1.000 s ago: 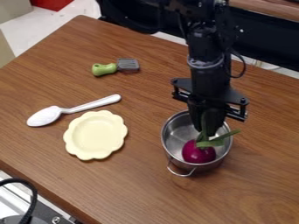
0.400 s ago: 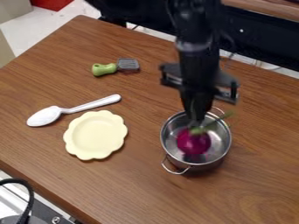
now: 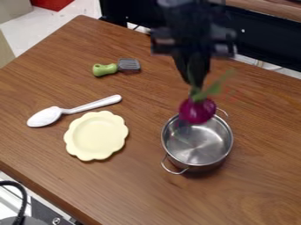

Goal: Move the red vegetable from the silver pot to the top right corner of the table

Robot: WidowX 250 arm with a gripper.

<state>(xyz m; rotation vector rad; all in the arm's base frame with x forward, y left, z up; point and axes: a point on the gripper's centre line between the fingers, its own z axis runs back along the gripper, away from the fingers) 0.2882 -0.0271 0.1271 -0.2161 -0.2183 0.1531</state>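
Observation:
The black gripper [image 3: 196, 83] hangs above the back rim of the silver pot, shut on the green leaves of the red vegetable [image 3: 197, 110]. The vegetable, a round purple-red bulb, dangles just below the fingertips, in front of the pot's back rim in this view. Below it the silver pot [image 3: 203, 147] stands upright on the wooden table [image 3: 253, 176], its inside bare metal, with one loop handle toward the front and another at the back right.
A cream scalloped plate [image 3: 96, 135] lies left of the pot. Behind it are a white spoon [image 3: 75, 110] and a green-handled spatula [image 3: 116, 67]. A dark ledge [image 3: 264, 41] runs past the table's back edge.
The gripper has risen from the pot toward the back, and the vegetable has come up and out with it. The pot has turned slightly.

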